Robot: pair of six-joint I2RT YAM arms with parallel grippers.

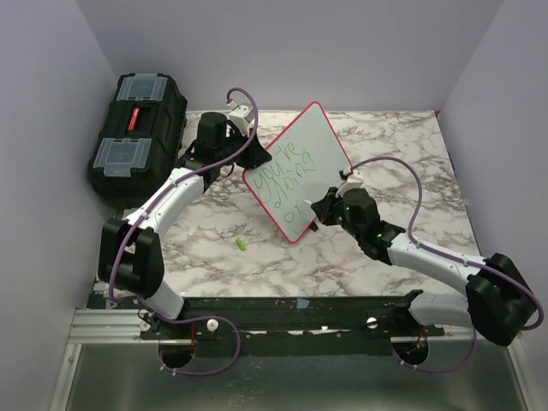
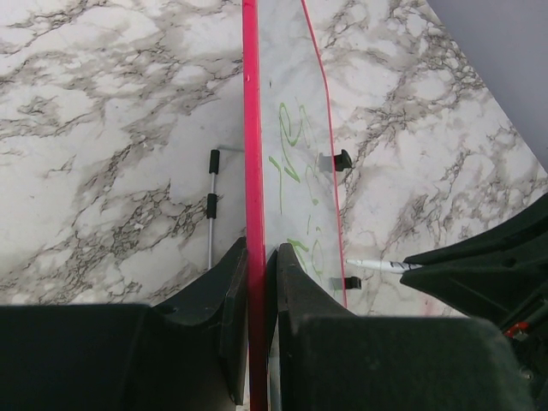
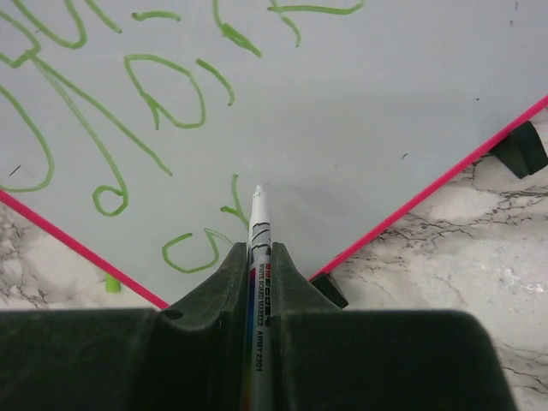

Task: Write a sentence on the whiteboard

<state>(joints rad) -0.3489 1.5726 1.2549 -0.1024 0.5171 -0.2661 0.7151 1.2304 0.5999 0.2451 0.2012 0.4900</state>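
The whiteboard (image 1: 304, 167), white with a red-pink frame, is held tilted above the marble table. My left gripper (image 1: 249, 160) is shut on its left edge; in the left wrist view the frame (image 2: 253, 171) runs between the fingers. The sentence (image 1: 287, 175) is green lettering in three lines, the third only begun; it also shows in the right wrist view (image 3: 145, 94). My right gripper (image 1: 326, 208) is shut on a white marker (image 3: 259, 257), whose tip is just off the board beside the last green strokes (image 3: 201, 240).
A black toolbox (image 1: 137, 133) with clear lid compartments stands at the back left. A small green cap (image 1: 241, 245) lies on the marble table (image 1: 402, 171) in front of the board. Grey walls close in the left, back and right.
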